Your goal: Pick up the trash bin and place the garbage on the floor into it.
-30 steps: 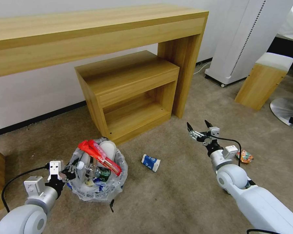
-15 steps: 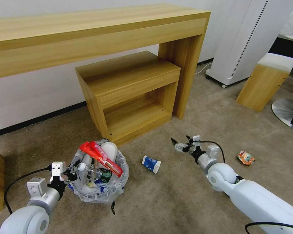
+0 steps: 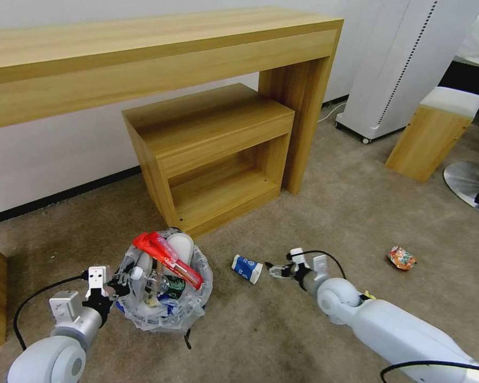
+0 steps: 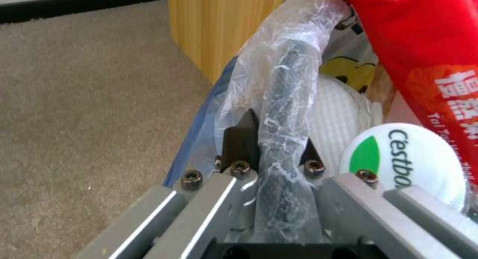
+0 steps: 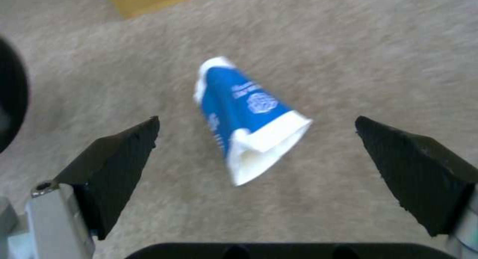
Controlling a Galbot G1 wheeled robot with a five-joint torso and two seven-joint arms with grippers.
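Observation:
The trash bin (image 3: 164,298), black with a clear crinkly bag, stands on the carpet, piled with a red wrapper (image 3: 167,259), a white slipper (image 3: 179,247) and a bottle. My left gripper (image 3: 117,284) is shut on its bag-covered rim (image 4: 281,102), one finger on each side of the wall. A blue-white carton (image 3: 246,267) lies on its side just right of the bin. My right gripper (image 3: 271,270) is low over the floor and open. The carton (image 5: 239,102) lies between and just ahead of its fingertips (image 5: 134,139), untouched. A crumpled colourful wrapper (image 3: 401,258) lies farther right.
A low wooden shelf unit (image 3: 213,154) stands under a long wooden desk (image 3: 143,48) just behind the bin. A white appliance (image 3: 404,64), a white-topped wooden stool (image 3: 434,133) and a metal chair base (image 3: 471,183) are at the right.
My right arm has come down and swung left from a raised pose, and its open gripper now sits beside the carton. The left gripper keeps its hold on the bin rim.

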